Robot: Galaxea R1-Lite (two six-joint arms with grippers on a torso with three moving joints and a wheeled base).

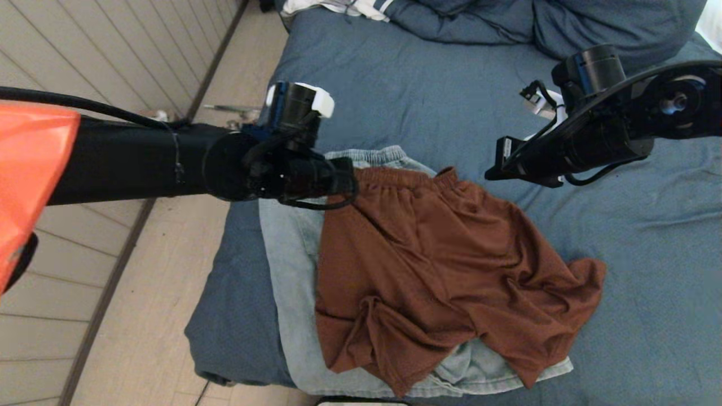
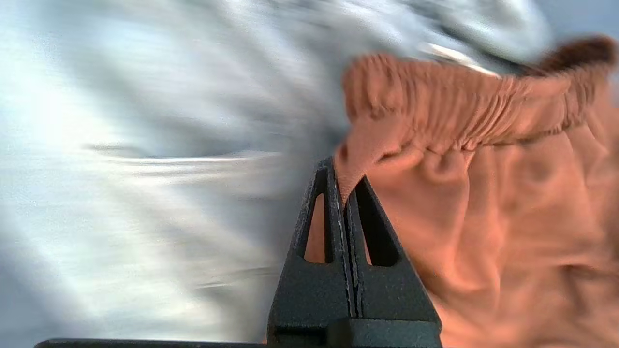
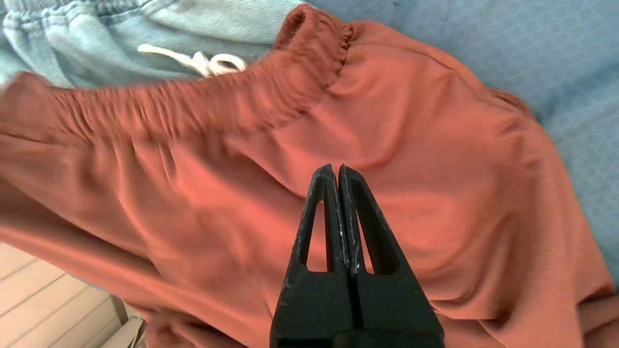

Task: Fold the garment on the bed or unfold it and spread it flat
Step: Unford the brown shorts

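A pair of rust-brown shorts [image 1: 445, 270] lies crumpled on the near part of the bed [image 1: 648, 270], its two legs reaching toward the near edge and its elastic waistband [image 1: 406, 176] on the far side; under it lies a pale blue denim garment [image 1: 290, 265], spread flat, showing along the robot's left side, past the near hems and beyond the waistband, where a white drawstring [image 3: 193, 60] shows in the right wrist view; the left gripper [image 2: 344, 186] is at the left end of the waistband with its jaws closed on a pinch of the brown cloth, which stands up in a small peak between the tips; the right gripper [image 3: 337, 169] hangs above the shorts near the right end of the waistband, jaws pressed together with nothing between them, clear of the cloth; farther back the slate-blue bed cover runs wrinkled to a heap of matching blue bedding [image 1: 541, 22] at the far end, with a white striped cloth [image 1: 338, 7] beside it; pale plank flooring [image 1: 158, 293] lies off the bed's left side.
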